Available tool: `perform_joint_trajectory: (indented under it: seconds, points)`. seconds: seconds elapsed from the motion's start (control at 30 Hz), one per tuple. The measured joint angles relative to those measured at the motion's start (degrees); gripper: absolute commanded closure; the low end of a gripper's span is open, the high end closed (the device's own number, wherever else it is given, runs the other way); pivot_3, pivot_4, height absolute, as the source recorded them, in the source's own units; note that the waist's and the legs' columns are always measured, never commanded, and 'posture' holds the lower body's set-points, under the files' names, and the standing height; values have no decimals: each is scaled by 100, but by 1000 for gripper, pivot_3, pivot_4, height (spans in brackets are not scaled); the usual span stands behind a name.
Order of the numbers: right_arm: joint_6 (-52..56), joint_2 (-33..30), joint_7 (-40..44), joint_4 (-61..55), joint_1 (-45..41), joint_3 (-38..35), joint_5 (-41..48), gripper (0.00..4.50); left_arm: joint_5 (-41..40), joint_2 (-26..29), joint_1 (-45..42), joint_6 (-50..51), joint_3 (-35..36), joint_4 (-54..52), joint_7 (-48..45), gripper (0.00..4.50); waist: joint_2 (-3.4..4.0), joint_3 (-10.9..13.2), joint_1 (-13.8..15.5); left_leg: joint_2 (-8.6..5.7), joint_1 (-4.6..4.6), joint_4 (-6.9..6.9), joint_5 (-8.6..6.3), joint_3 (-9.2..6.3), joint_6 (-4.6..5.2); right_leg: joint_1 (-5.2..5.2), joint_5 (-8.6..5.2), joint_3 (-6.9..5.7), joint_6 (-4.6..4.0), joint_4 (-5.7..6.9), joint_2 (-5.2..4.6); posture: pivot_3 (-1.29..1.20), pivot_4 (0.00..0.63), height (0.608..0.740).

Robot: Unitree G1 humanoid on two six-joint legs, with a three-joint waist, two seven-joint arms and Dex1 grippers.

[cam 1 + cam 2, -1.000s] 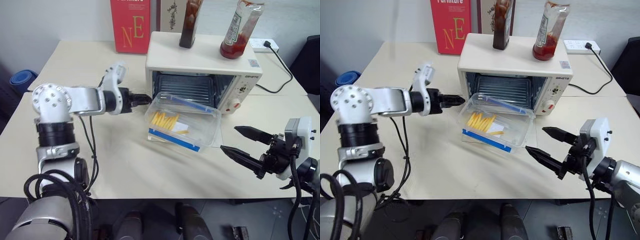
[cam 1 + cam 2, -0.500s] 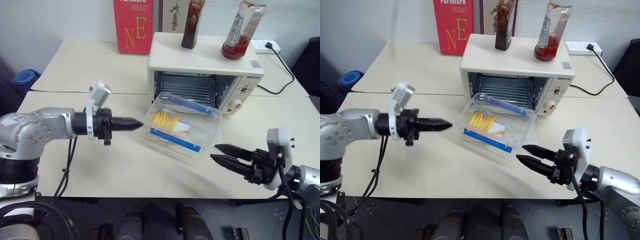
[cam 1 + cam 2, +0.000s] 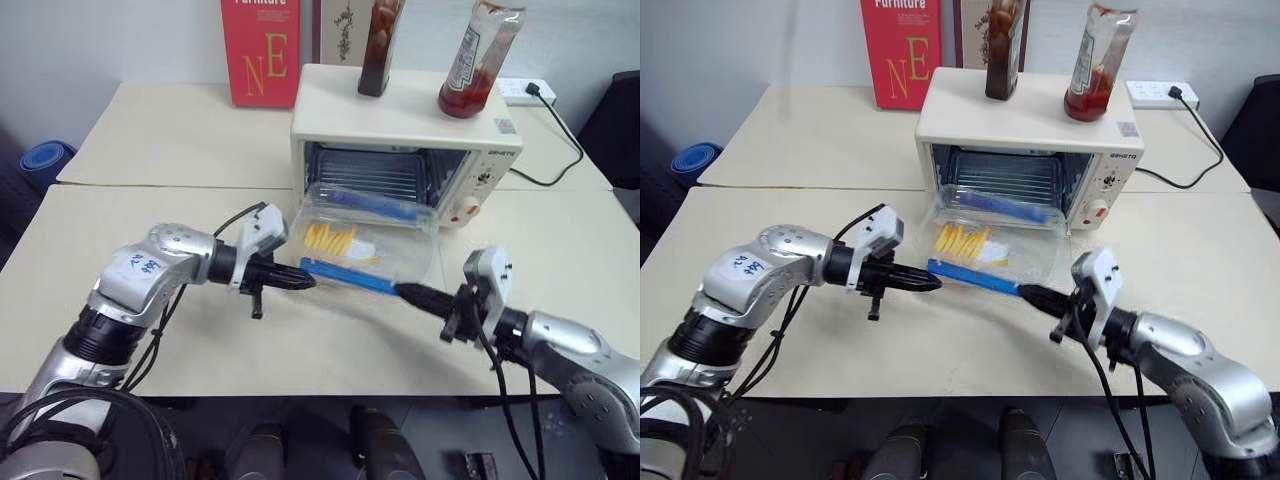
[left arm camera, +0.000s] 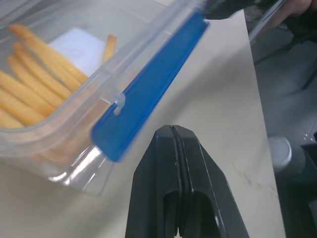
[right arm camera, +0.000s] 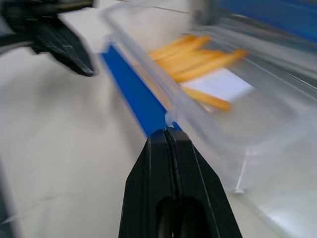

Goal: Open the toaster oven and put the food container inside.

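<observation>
The cream-white toaster oven [image 3: 400, 112] stands at the back of the table with its mouth open and the wire rack showing. The clear food container [image 3: 395, 248] lies right in front of that mouth, with yellow food strips [image 3: 328, 238] and a white piece inside. A blue clip strip [image 3: 350, 277] runs along its near long side. My left gripper [image 3: 306, 283] is shut and empty, its tip just short of that strip's left end [image 4: 148, 87]. From the right, my right gripper [image 3: 402, 291], also shut and empty, points at the strip's other end [image 5: 133, 91] and seems to touch it.
Two sauce bottles [image 3: 377, 45] [image 3: 478, 60] stand on top of the oven. A red book [image 3: 262, 50] leans against the wall behind it. A power strip [image 3: 525, 90] with a black cable lies at the back right. Bare table stretches to the left.
Both grippers have shut and come in low from either side to the container's near blue strip. The left wrist has rolled over. The container now lies flatter.
</observation>
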Motion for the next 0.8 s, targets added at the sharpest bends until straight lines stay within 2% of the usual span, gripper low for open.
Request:
perform_joint_trajectory:
  seconds: [0.2,0.47,0.67,0.8]
  points:
    - [-232,568,-289,716,-819,219,-653,4489,104,-1129,-326,591,371,356,1137,4500,0,0,-7,0,-3,8,1,-1,1,-5,5,1,10,9,1,0,150,740]
    - [-577,1521,-696,2200,-2233,287,-1313,4489,636,-2383,-938,263,1017,1573,2667,4500,1,0,-5,-1,-2,6,7,-1,0,-11,9,1,13,17,1,0,150,740]
    - [-960,1714,-722,2973,-2778,209,-1629,4489,1035,-2760,-1152,-337,1079,2098,3056,4500,4,-2,-2,-2,-6,-8,10,2,-5,-12,9,1,14,22,-1,0,150,740]
    - [-734,1668,-635,2675,-2651,45,-1455,4489,988,-2688,-1145,-268,1140,2055,2874,4500,4,-2,-5,-1,-15,-13,9,5,-5,-25,10,1,16,23,-2,0,150,740]
